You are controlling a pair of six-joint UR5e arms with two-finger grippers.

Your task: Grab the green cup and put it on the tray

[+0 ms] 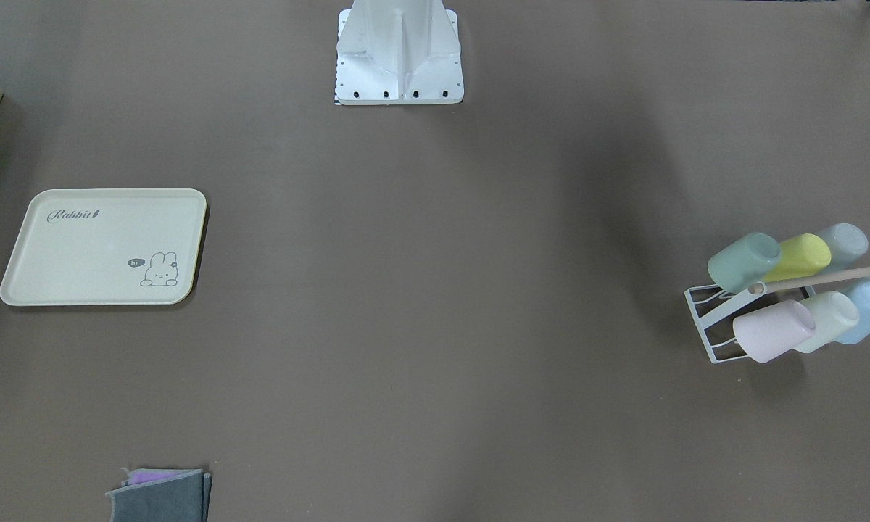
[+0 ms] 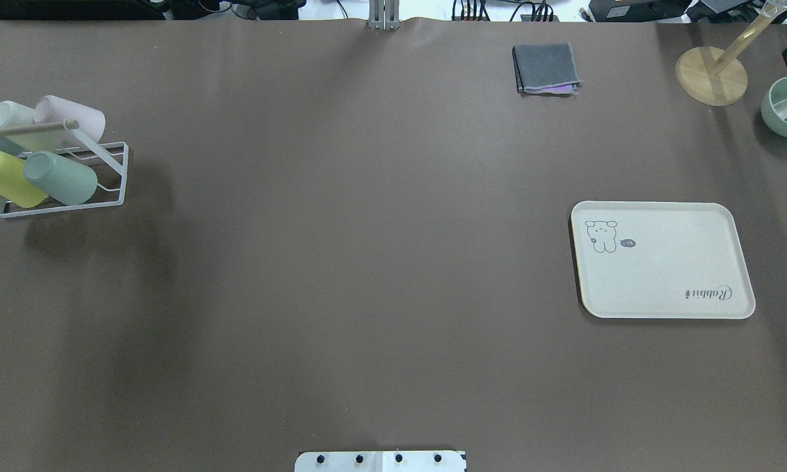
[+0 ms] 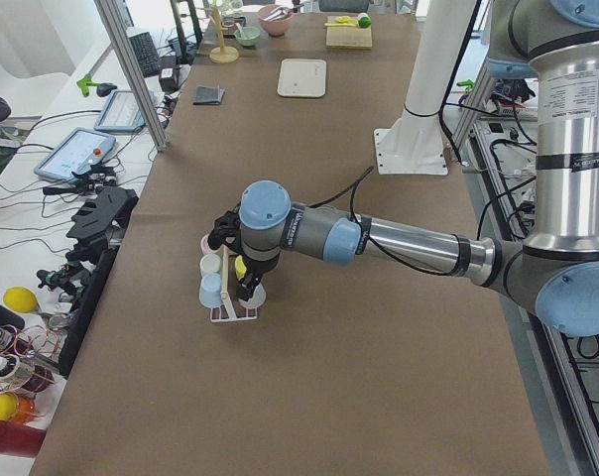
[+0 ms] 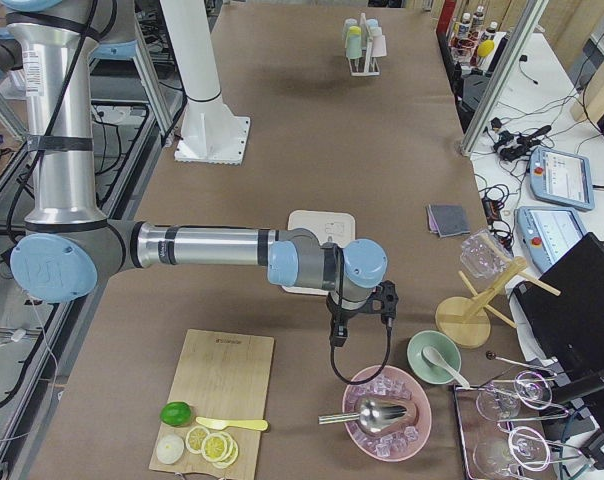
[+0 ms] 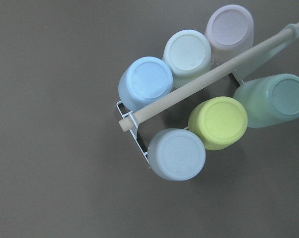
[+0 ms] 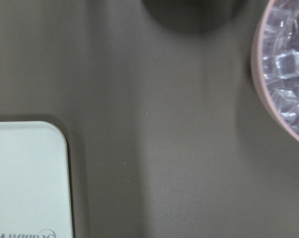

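The green cup lies tilted on a white wire rack with several other pastel cups. It is the end cup beside the yellow one in the overhead view and the left wrist view. The cream tray lies flat and bare at the table's other end, as the overhead view shows. My left gripper hangs over the rack; I cannot tell whether it is open or shut. My right gripper hangs beyond the tray, near a pink bowl; it is open.
A wooden rod runs across the top of the rack. A folded grey cloth lies at the far edge. A pink bowl of ice, a green bowl, a wooden stand and a cutting board sit past the tray.
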